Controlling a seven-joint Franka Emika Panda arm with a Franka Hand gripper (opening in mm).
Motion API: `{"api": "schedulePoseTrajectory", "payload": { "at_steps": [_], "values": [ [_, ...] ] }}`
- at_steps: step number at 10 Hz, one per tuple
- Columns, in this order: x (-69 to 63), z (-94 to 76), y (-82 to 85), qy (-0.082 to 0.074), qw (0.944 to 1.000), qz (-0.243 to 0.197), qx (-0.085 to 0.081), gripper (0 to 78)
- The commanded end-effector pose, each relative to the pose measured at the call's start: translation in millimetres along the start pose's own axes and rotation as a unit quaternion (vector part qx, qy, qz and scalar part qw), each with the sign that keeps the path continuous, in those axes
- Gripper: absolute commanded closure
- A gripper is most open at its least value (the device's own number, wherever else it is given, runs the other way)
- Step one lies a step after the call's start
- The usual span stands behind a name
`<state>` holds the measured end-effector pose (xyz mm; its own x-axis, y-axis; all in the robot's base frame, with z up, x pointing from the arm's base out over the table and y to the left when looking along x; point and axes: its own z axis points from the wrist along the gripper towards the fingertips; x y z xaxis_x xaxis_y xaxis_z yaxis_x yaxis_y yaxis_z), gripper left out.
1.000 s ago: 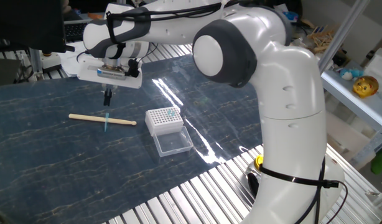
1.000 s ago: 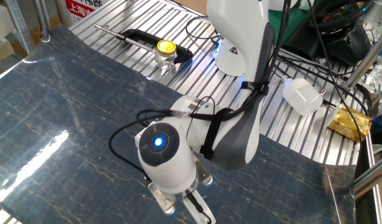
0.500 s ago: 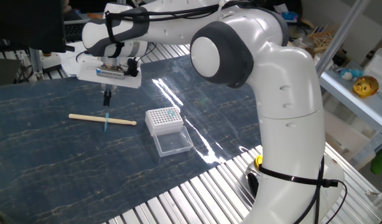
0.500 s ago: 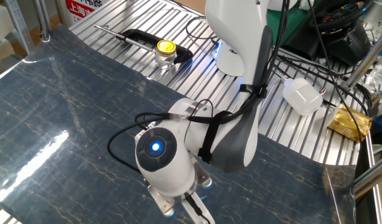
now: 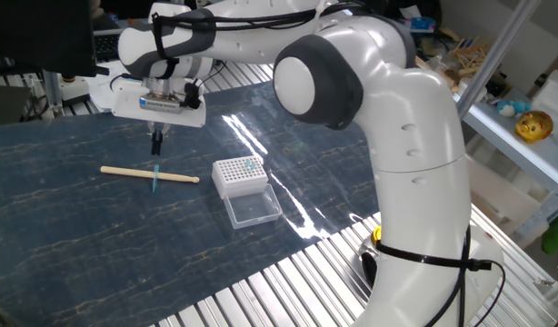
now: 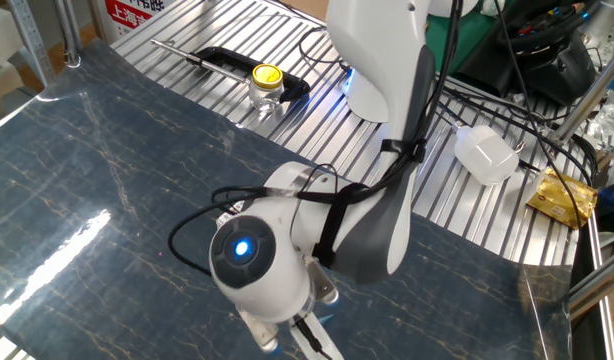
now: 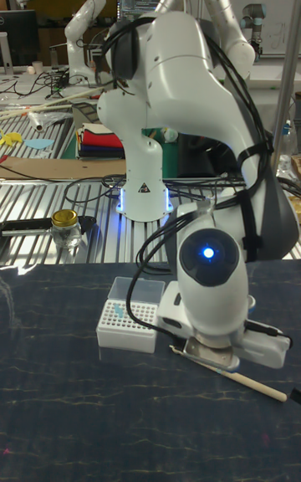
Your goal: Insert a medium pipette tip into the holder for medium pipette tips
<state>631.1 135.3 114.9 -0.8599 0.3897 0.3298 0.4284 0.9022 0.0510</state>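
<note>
In one fixed view the arm (image 5: 370, 136) has crept a little toward the upper left of the frame since a second ago, and the fingers (image 5: 156, 143) still hang just above the blue pipette tip (image 5: 156, 177), which lies across the wooden stick (image 5: 150, 173) at left of centre; the fingers look close together and hold nothing that I can make out, so the pickup seems not yet done. The holder (image 5: 239, 175) sits near the middle with its clear lid (image 5: 253, 208) folded open in front, well apart from the tip, which means a carry to the right is ahead. The worktop (image 5: 79, 254) is a dark blue marbled mat over ribbed metal, with shelves at the right edge. In the other fixed view the wrist with its blue light (image 6: 242, 249) has slid toward the lower left; the fingers are cut off at the bottom edge, and a jar with a yellow cap (image 6: 264, 86) stands at upper centre among cables. In the tall fixed view the wrist hides the fingers; the holder (image 7: 125, 327) is at lower left, the stick (image 7: 251, 381) at lower right, and other robot arms stand in the dim room behind.
</note>
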Motion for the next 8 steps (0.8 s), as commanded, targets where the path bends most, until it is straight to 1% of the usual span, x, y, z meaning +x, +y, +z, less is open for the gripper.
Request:
{"api": "schedulePoseTrajectory", "payload": {
  "at_steps": [1, 4, 5, 8],
  "values": [
    [-0.4, -1.6, 0.3, 0.018, 0.9997, -0.012, 0.005, 77.6],
    [-2.1, -1.8, 0.1, 0.019, 0.9997, -0.014, 0.003, 77.6],
    [-11.8, -4.2, -1.9, 0.032, 0.9994, -0.013, 0.003, 77.6],
    [-19.3, -8.6, -2.9, 0.043, 0.9990, -0.003, 0.012, 77.6]
  ]
}}
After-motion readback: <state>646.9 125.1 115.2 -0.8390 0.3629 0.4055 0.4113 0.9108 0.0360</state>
